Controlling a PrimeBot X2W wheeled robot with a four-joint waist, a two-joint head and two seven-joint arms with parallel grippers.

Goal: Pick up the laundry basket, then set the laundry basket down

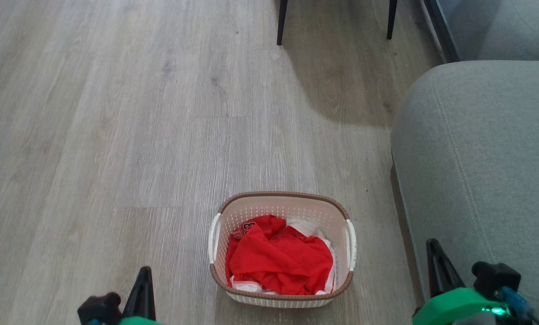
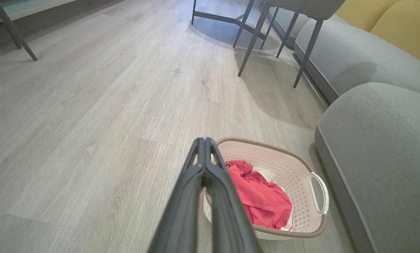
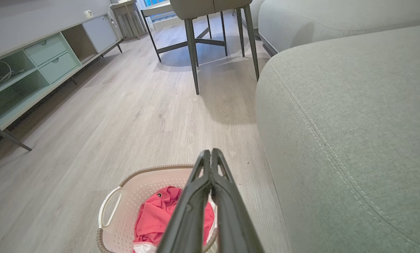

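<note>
The laundry basket (image 1: pixel 281 205) stands on the wood floor: cream perforated walls, a brown woven-look rim, white side handles, red and white clothes inside. It also shows in the left wrist view (image 2: pixel 294 175) and the right wrist view (image 3: pixel 125 196). My left gripper (image 1: pixel 144 273) hangs shut to the basket's lower left, apart from it; its fingers (image 2: pixel 204 142) are pressed together with nothing between them. To the basket's lower right is my right gripper (image 1: pixel 432 246), shut and empty, beside the sofa. Its closed fingers (image 3: pixel 210 154) stand to the right of the basket.
A grey sofa (image 1: pixel 477 180) runs along the right, close to the basket. Dark chair legs (image 1: pixel 281 22) stand at the far end of the floor. A low cabinet with drawers (image 3: pixel 51 59) lines the left wall. Open floor (image 1: pixel 116 135) spreads to the left.
</note>
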